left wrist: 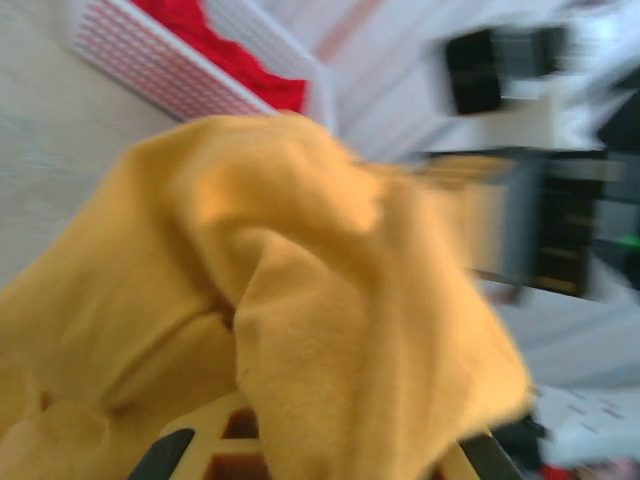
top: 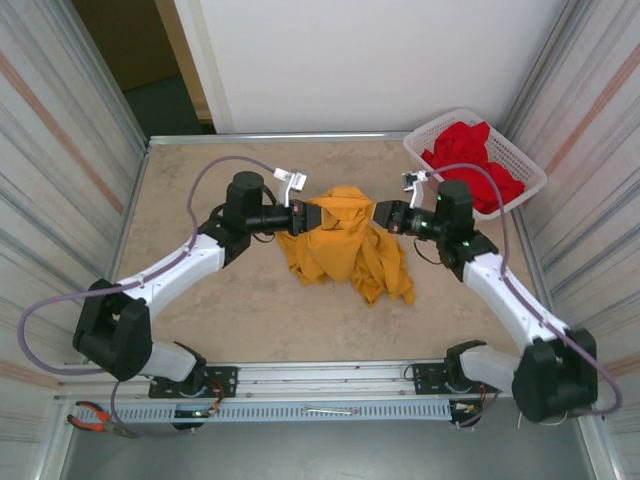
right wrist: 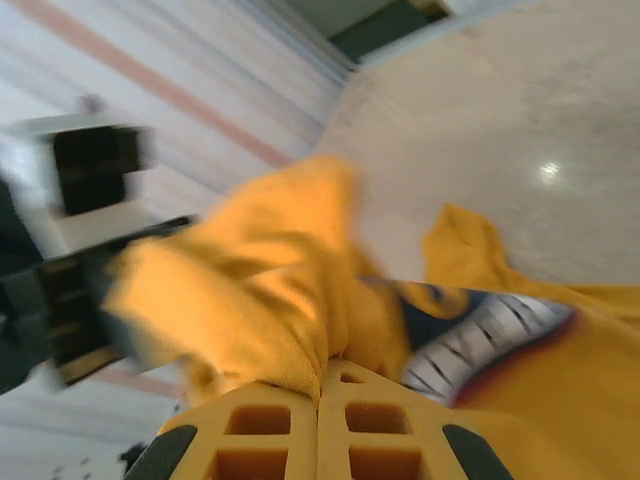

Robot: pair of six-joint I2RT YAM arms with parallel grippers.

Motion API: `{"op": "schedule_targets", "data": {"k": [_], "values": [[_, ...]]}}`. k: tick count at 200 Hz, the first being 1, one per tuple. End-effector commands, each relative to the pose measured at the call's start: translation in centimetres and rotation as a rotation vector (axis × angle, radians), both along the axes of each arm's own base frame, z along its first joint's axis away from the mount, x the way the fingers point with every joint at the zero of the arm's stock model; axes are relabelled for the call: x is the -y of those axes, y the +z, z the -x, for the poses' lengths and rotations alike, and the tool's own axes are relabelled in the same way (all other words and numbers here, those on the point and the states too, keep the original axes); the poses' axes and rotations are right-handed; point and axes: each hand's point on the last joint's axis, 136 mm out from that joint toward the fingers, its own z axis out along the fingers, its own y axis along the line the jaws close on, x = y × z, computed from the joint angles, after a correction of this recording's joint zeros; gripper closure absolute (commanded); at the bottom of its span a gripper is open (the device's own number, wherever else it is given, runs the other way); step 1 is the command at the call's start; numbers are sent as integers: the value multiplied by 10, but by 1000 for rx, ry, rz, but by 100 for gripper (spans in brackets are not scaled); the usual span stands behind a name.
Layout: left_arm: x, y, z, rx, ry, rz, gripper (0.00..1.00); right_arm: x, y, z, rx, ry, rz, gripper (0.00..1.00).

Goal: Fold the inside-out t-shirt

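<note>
A mustard-yellow, soft cotton short-sleeved t-shirt (top: 345,250) is bunched in a crumpled heap at the middle of the beige stone-patterned table (top: 230,300). Its upper part is raised between the two arms, and its lower folds spill onto the tabletop toward 5 o'clock.

The left gripper (top: 314,218) meets the heap at its 10 o'clock edge. Its jaws are closed on a fold of the yellow cloth, which in the left wrist view drapes over the fingers, though that view is blurred. The right gripper (top: 379,213) meets the heap at its 2 o'clock edge. The right wrist view shows its fingers pressed together with a ridge of the fabric pinched at their tips, and a striped printed patch lies just beside them at 3 o'clock.

At 2 o'clock from the shirt, in the table's far corner, a white plastic lattice basket (top: 524,160) holds a bright red garment (top: 468,150), well apart from the yellow cloth.
</note>
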Motion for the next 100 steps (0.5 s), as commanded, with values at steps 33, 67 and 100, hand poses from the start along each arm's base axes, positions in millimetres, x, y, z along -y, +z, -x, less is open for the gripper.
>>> {"op": "schedule_targets", "data": {"k": [33,67,100], "values": [[1,71,54,38,-283,223,100,8,-25,-58,-89,-154,85,66],[-3,72,42,21,-256,267,100,34,-3,-19,-44,-237,143,55],[-2,72,36,11,-255,279,100,40,36,28,65,-229,157,43]]}}
